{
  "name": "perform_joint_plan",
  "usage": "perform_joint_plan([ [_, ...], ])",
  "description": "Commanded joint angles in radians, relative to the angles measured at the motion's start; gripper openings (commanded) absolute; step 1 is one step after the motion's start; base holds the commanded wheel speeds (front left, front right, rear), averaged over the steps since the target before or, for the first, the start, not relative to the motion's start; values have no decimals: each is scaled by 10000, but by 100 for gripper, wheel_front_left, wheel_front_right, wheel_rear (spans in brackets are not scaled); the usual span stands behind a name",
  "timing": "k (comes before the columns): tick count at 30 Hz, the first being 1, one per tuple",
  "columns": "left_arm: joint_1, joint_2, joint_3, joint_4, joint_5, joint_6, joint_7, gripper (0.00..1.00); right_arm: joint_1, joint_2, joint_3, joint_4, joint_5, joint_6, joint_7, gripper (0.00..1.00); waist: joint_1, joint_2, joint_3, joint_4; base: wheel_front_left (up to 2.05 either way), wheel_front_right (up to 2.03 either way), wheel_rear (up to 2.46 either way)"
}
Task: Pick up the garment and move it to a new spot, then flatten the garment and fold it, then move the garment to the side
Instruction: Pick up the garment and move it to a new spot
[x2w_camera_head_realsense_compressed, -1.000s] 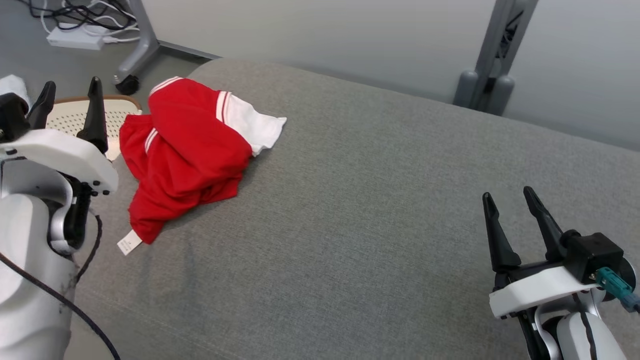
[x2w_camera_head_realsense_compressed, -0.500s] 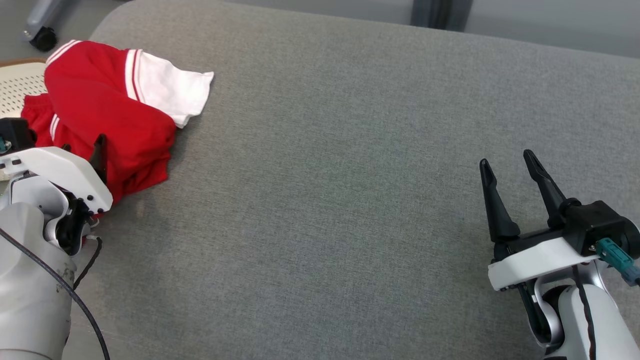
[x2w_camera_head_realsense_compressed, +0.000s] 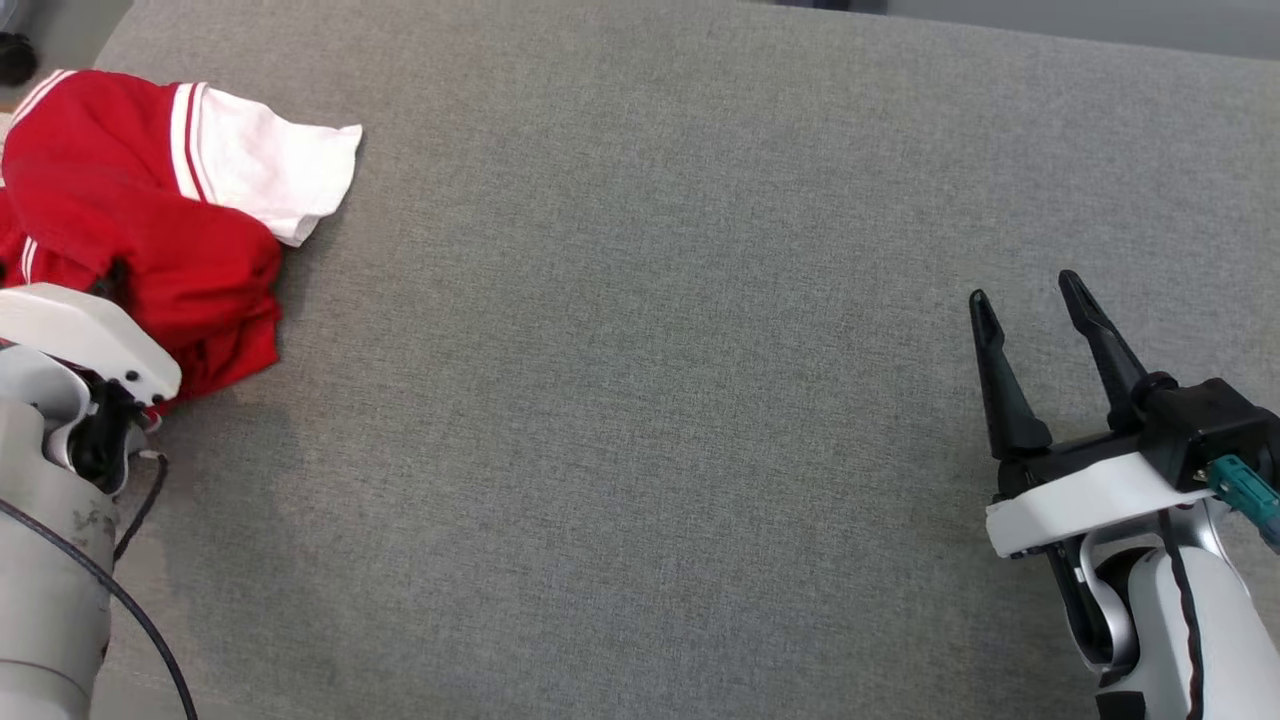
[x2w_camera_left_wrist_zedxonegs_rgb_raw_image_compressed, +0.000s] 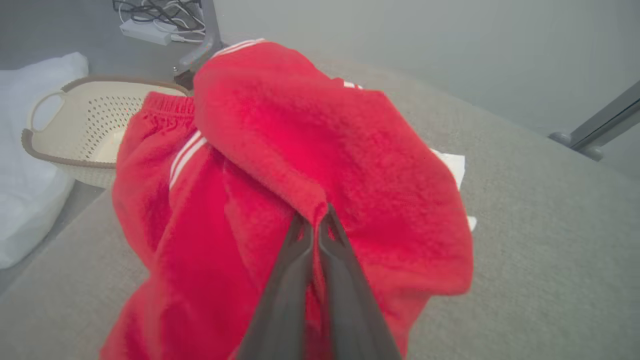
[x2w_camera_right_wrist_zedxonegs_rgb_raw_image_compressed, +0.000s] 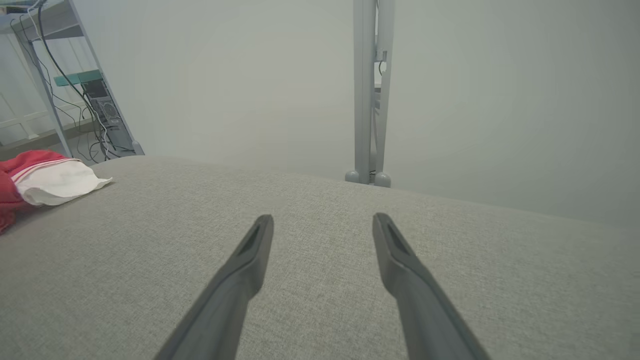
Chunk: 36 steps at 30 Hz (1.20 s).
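Left tool: two dark fingers pressed together, clamped on a raised ridge of the garment, tips sunk into the red fleece. From the head view: white housing of that tool at the near left, over the garment's near edge, with a small dark shape against the cloth, probably a fingertip, too hidden to say for sure.

Garment: a crumpled red heap with white stripes and a white panel spread flat toward the right. Lying at the far left corner of the counter, bunched up, neither flattened nor folded. Elastic waistband showing on the left side in the left wrist view, a double white stripe running down from it.

Right tool: fingers wide apart and empty, over bare grey fabric at the near right, well apart from the garment. Fingers pointing toward the far edge.

Counter: covered in grey woven fabric, with a rounded far edge.

Beyond the far left corner, lower than the counter: a cream perforated basket with a brown rim, just beside the garment in the left wrist view; a white bundle to its left; a white power strip with dark cables farther back.

Behind the far edge: a grey upright post against a pale wall; a metal rack with hanging cables at the far left.
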Motion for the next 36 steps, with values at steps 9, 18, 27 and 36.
perform_joint_plan([
  [9,-875,589,63,-934,465,378,-2655,0,382,-16,-447,164,-264,19,-329,100,0,0,-990,111,0,0,0],
  [18,691,596,140,-4732,1477,1402,-2902,0,838,14,-525,346,43,19,-494,100,0,0,-1932,-83,0,0,0],
  [27,3739,47,-108,-8902,1664,2314,-2443,0,1115,22,-415,357,205,19,-461,100,0,0,-2297,-658,0,0,0],
  [36,5069,-423,-866,-11754,1839,2830,-1357,0,714,24,-373,80,326,19,-520,100,0,0,-1728,-2147,0,0,0],
])
